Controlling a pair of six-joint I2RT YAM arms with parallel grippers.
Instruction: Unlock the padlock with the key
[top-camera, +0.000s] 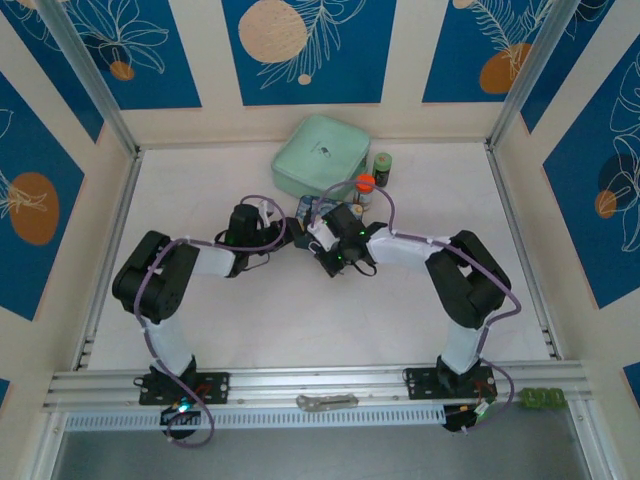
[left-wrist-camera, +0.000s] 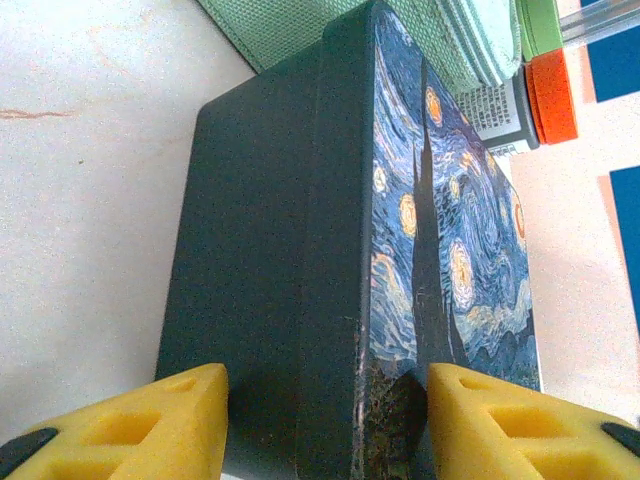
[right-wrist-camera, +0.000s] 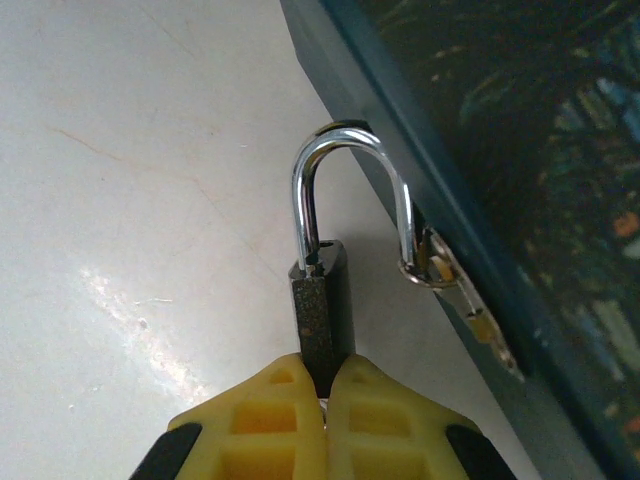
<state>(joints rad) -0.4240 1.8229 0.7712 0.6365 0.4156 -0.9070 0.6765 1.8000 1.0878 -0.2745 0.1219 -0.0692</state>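
Observation:
The padlock (right-wrist-camera: 322, 310) has a dark body seen edge-on and a silvery shackle (right-wrist-camera: 345, 135). One shackle leg sits in the body. The other leg stands free of it and passes through the hasp ring (right-wrist-camera: 412, 270) on the painted blue tin (right-wrist-camera: 520, 150). My right gripper (right-wrist-camera: 325, 365) is shut on the padlock's body, low beside the tin. The tin (left-wrist-camera: 270, 220) fills the gap of my left gripper (left-wrist-camera: 328, 385), with a yellow pad against each side. From above, both grippers (top-camera: 290, 222) (top-camera: 322, 228) meet at the tin (top-camera: 305, 208). The key is hidden.
A mint-green case (top-camera: 320, 155) lies just behind the tin. An orange-capped bottle (top-camera: 366, 183) and a green-capped one (top-camera: 382, 165) stand beside the case. A flat silver metal piece (top-camera: 327, 401) rests on the front rail. Walls close in three sides.

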